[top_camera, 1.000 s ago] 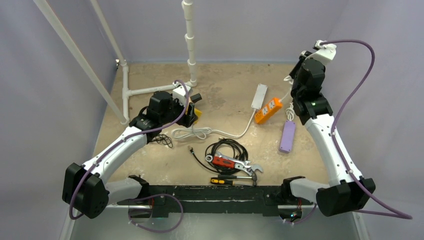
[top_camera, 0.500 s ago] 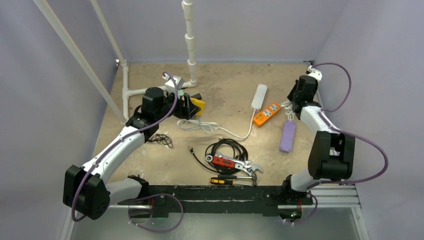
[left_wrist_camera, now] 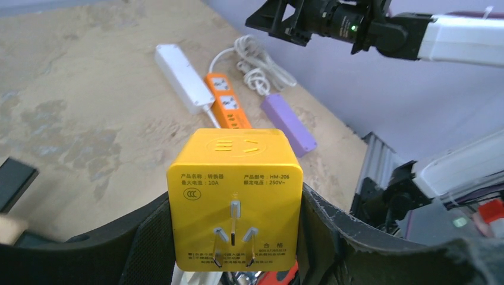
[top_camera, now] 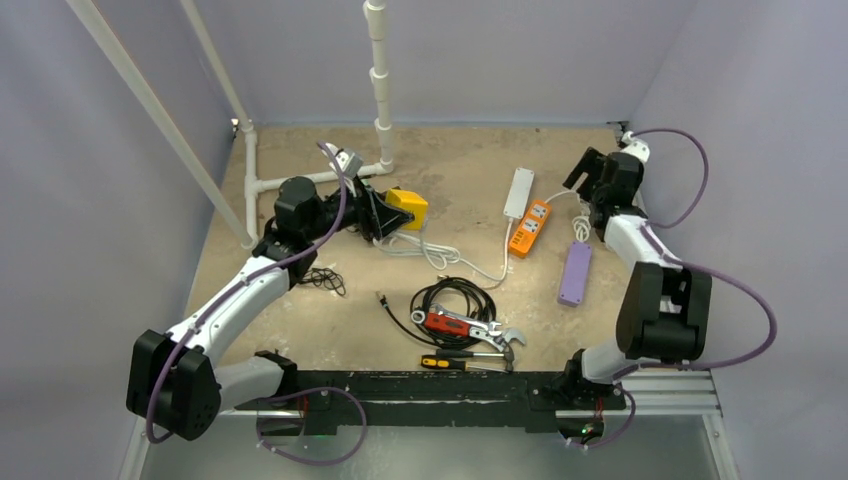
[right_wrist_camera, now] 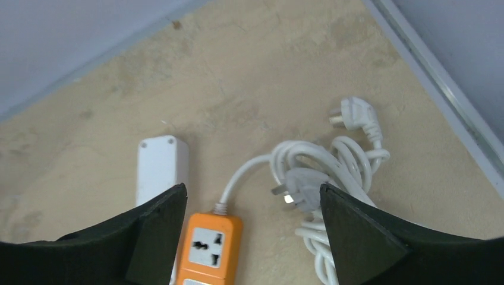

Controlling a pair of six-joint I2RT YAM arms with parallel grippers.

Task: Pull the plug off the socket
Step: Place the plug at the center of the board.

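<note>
Two arms reach forward. Left hand (top_camera: 390, 212), well left of the orange power strip (top_camera: 530, 226), clamps one yellow plug (left_wrist_camera: 235, 172) clear of the surface (top_camera: 460, 160); its prong tips are visible in the wrist view. One white strip (top_camera: 519, 192) and one purple strip (top_camera: 574, 271) flank the orange one. Right hand (top_camera: 590, 172) hovers just right of its far end, spread wide and empty.

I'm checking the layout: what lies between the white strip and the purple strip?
The orange strip lies between the white strip and the purple strip. Both the top view and the left wrist view show it.
</note>
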